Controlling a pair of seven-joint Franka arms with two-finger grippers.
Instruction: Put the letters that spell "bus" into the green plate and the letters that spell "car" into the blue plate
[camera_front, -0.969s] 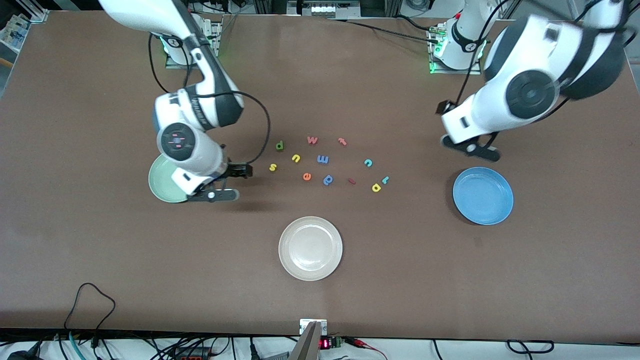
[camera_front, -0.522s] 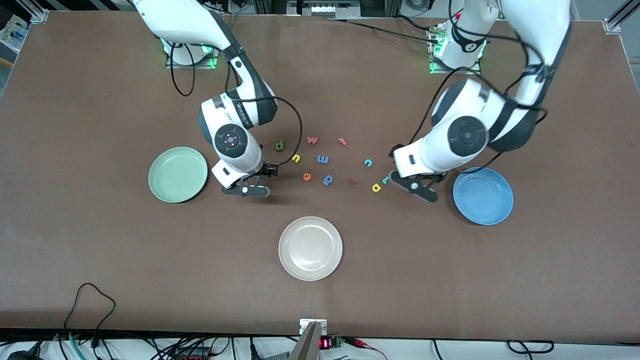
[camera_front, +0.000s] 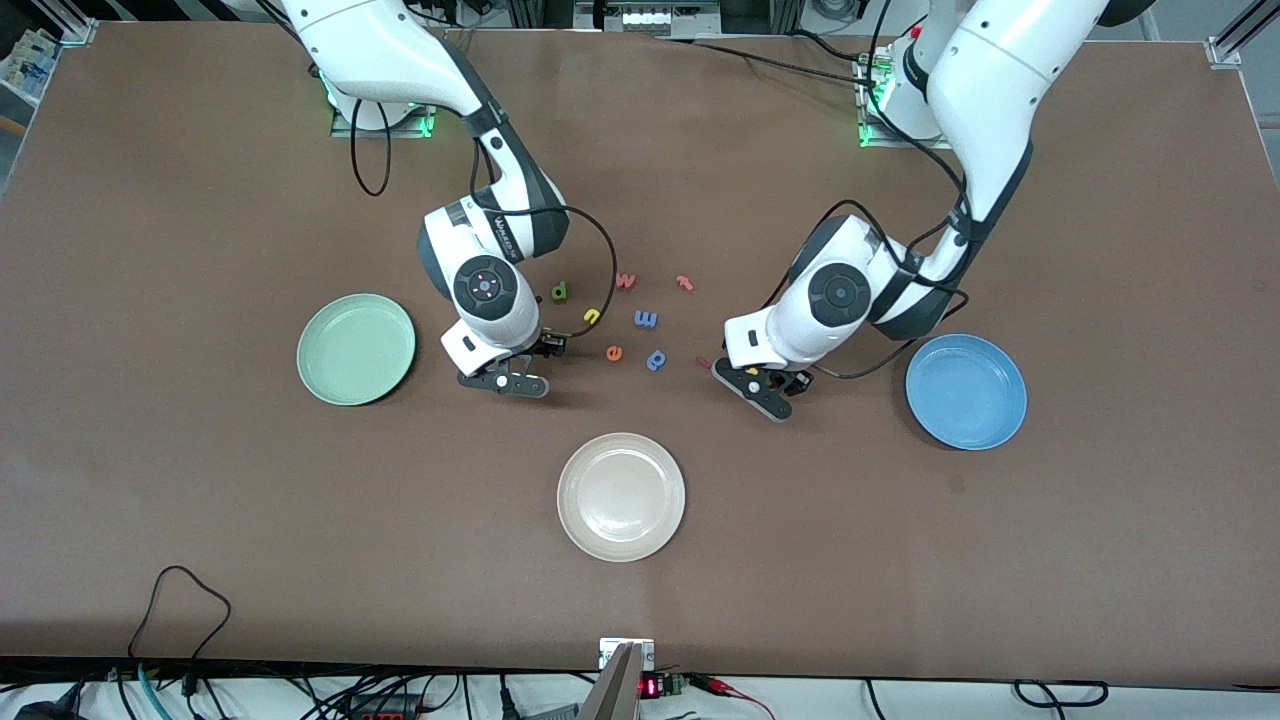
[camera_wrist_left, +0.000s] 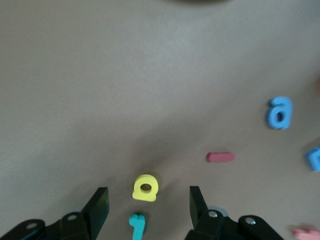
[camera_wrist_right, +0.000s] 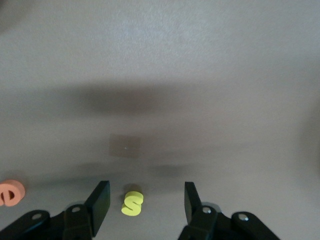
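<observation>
Read the table as a clock with twelve at the robots' bases: the left gripper (camera_wrist_left: 149, 197) hangs just above the table a little toward three o'clock of centre, its fingers spread wide on either side of the yellow "a" (camera_wrist_left: 145, 187) without touching it. The teal "r" (camera_wrist_left: 136, 223) lies just beside that letter, and the blue plate (camera_front: 966, 391) sits at three o'clock. The right gripper (camera_wrist_right: 146, 192) hangs toward nine o'clock of centre, likewise open astride the yellow "s" (camera_wrist_right: 132, 204), with the yellow "u" (camera_front: 592, 316) and the green stemmed letter (camera_front: 560, 292) at its one o'clock and the green plate (camera_front: 356, 349) at nine o'clock
</observation>
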